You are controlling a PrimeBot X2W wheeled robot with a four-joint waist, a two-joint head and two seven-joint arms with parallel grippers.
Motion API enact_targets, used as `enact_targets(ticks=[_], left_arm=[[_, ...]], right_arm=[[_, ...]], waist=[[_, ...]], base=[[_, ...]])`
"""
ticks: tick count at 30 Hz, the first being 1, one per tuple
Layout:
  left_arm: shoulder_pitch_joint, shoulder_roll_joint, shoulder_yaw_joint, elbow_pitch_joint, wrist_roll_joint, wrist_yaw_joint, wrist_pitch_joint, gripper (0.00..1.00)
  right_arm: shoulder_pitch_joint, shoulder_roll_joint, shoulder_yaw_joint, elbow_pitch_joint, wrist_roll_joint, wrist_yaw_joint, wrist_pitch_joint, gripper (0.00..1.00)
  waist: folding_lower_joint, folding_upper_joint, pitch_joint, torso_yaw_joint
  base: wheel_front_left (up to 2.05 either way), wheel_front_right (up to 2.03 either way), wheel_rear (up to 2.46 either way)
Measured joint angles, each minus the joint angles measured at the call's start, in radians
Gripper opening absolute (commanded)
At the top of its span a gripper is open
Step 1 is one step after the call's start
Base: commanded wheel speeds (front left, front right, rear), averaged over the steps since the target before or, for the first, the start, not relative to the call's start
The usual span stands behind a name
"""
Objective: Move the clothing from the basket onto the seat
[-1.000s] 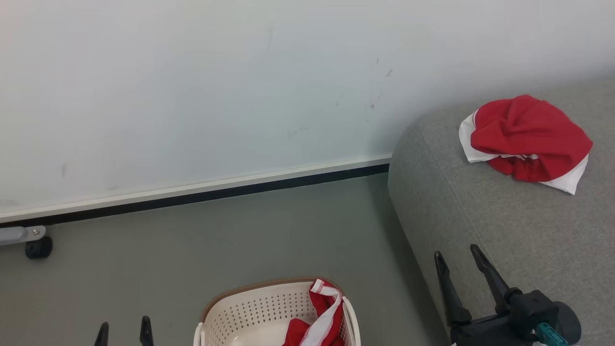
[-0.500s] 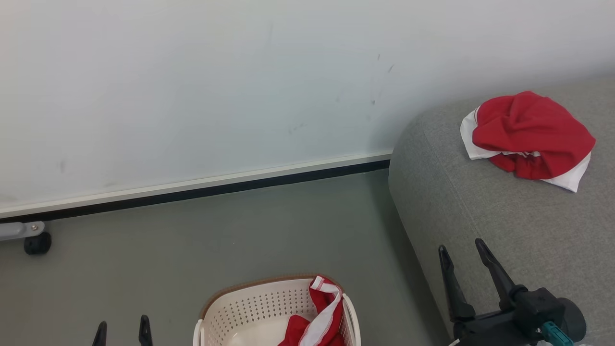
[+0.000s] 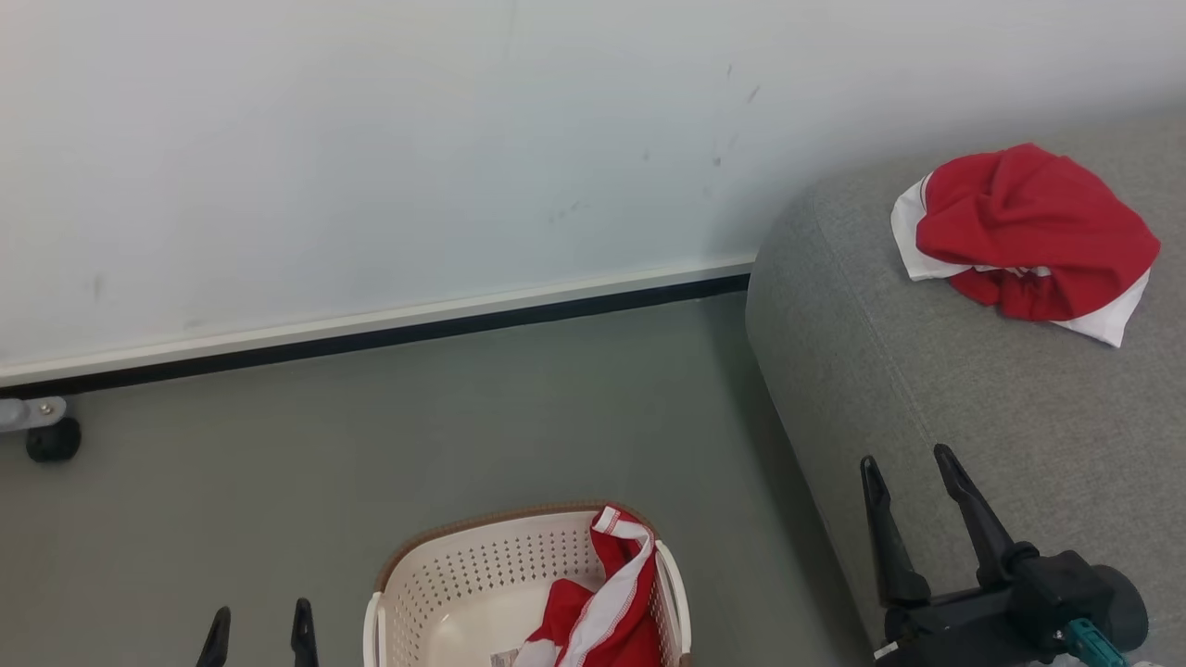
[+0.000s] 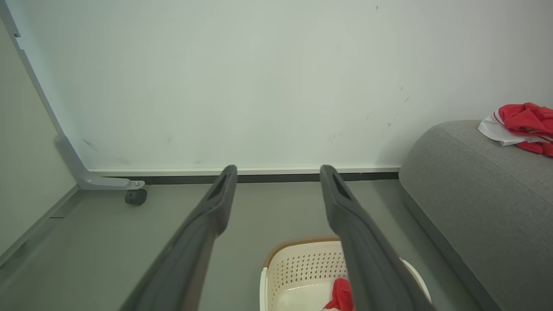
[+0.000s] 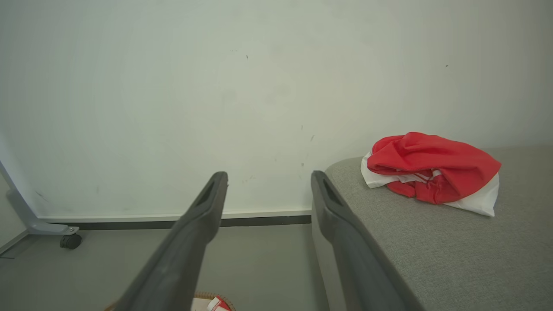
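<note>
A crumpled red and white garment (image 3: pixel 1027 239) lies on the grey seat (image 3: pixel 927 389) at the right; it also shows as the garment (image 5: pixel 425 170) on the seat (image 5: pixel 432 259) and the garment (image 4: pixel 520 125) on the seat (image 4: pixel 475 203). A second red piece with white trim (image 3: pixel 602 602) hangs inside the cream basket (image 3: pixel 463 593) on the floor, against its right wall; basket (image 4: pixel 298 276). My left gripper (image 3: pixel 259 625) is open, left of the basket, nothing between its fingers. My right gripper (image 3: pixel 913 463) is open and empty above the seat's front-left edge.
A pale wall with a white and black skirting (image 3: pixel 371 333) runs behind the grey-green floor (image 3: pixel 371 445). A grey metal leg on a black castor (image 3: pixel 51 437) stands at the far left by the wall.
The camera has tilted down a little, so wall, seat and basket sit higher in the head view. More of the basket shows. Both grippers stay open.
</note>
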Motion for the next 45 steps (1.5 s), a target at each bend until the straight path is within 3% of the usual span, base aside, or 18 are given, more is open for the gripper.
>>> enact_targets(ticks=[14, 20, 28, 45], left_arm=[[-0.195, 0.021, -0.077, 0.055, 0.010, -0.071, 0.058, 1.00], [-0.333, 0.032, -0.118, 0.144, 0.018, -0.123, 0.101, 1.00], [-0.445, 0.027, -0.165, 0.272, 0.030, -0.158, 0.146, 1.00], [-0.695, -0.020, -0.262, 0.505, 0.098, -0.194, 0.204, 1.00]], right_arm=[[-0.099, 0.009, -0.053, -0.114, -0.035, 0.000, 0.000, 1.00], [-0.157, 0.020, -0.078, -0.152, -0.042, -0.001, 0.000, 1.00], [-0.229, 0.028, -0.106, -0.179, -0.052, -0.001, 0.000, 1.00], [-0.392, 0.044, -0.139, -0.233, -0.070, -0.001, 0.000, 1.00]], waist=[[0.0002, 0.0001, 0.158, -0.024], [0.0003, 0.0001, 0.256, -0.050], [0.0002, 0.0001, 0.373, -0.081], [0.0002, 0.0002, 0.628, -0.128]], base=[[0.00, 0.00, 0.00], [0.00, 0.00, 0.00], [0.00, 0.00, 0.00], [0.00, 0.00, 0.00]])
